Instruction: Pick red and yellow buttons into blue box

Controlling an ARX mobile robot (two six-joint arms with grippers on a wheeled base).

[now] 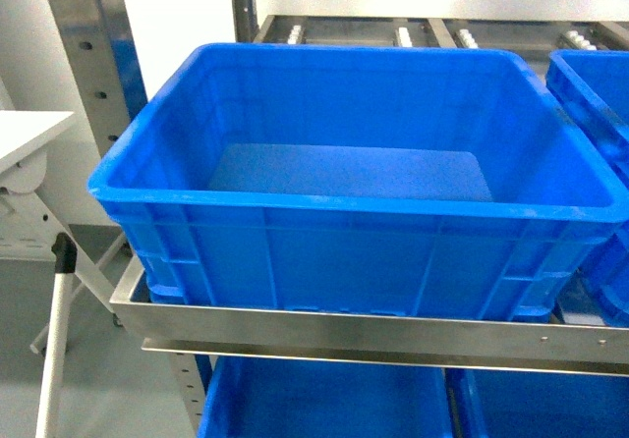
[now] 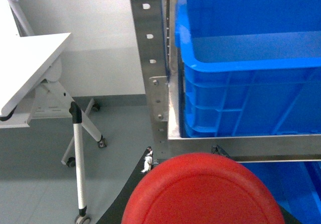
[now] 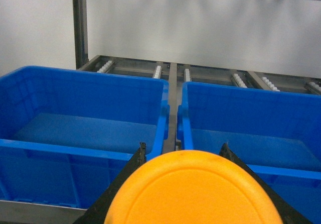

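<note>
The blue box point(image 1: 344, 261) stands on a steel rack shelf, filling the middle of the head view; its floor is bare. Neither gripper shows in that view. In the left wrist view my left gripper point(image 2: 183, 153) is shut on the red button point(image 2: 205, 194), whose round cap fills the bottom of the frame, below and left of the blue box point(image 2: 241, 66). In the right wrist view my right gripper point(image 3: 184, 147) is shut on the yellow button point(image 3: 193, 191), in front of the gap between the blue box point(image 3: 75, 151) and a neighbouring crate. Both button bases are hidden.
A second blue crate point(image 1: 595, 94) sits right of the box, with more blue crates point(image 1: 324, 399) on the level below. The steel shelf rail point(image 1: 373, 325) and a perforated upright point(image 2: 153, 68) frame the rack. A white folding table point(image 2: 30, 68) on castors stands left.
</note>
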